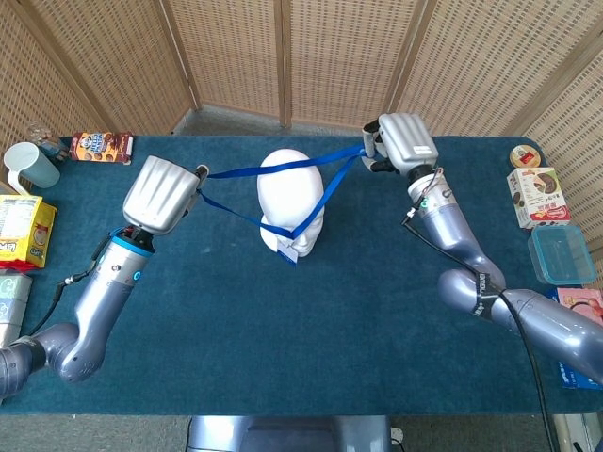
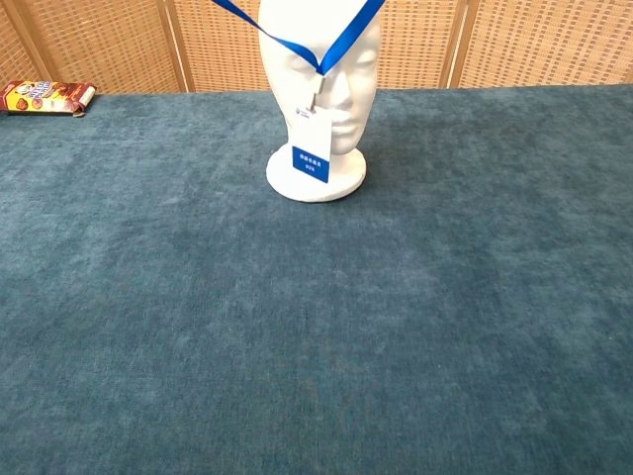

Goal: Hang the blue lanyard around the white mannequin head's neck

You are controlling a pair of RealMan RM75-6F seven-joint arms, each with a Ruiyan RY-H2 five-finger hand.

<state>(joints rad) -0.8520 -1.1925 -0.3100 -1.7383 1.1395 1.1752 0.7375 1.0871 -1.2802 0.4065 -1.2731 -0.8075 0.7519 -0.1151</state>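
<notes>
We pinch the limp, light lanyard (image 1: 268, 169) taut between left hand (image 1: 162, 195) and right hand (image 1: 400, 142), spread over the head (image 1: 290, 193).

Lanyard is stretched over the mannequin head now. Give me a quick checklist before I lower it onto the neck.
1. Left hand holds its end of the blue lanyard: ok.
2. Right hand holds the other end: ok.
3. Loop spread open across the white mannequin head, rear strap over the crown, front strap low at the face: ok.
4. Rear strap past the back of the head: not ok.
5. Badge hangs free in front of the neck: ok.
6. Head upright on its base: ok.
</notes>
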